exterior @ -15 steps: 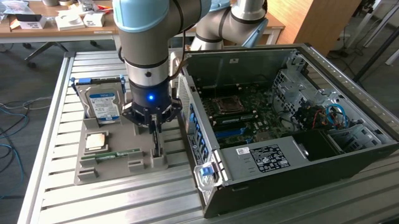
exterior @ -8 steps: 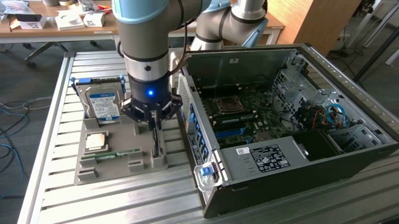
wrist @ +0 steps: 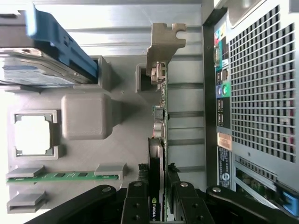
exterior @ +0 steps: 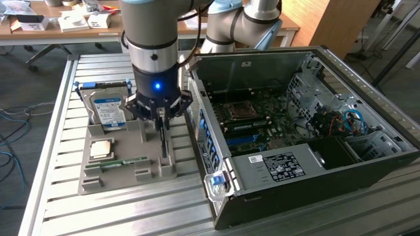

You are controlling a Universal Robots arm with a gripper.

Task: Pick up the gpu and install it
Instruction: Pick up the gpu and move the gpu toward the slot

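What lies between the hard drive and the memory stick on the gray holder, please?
A pale square chip lies between the hard drive and the memory stick; the exterior view shows it.

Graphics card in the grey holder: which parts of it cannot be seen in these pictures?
- Exterior view: the gripper covers the top of the graphics card; a thin dark edge shows.
- Wrist view: the card stands edge-on, so its flat faces are hidden; one end runs past the picture edge at the gripper.
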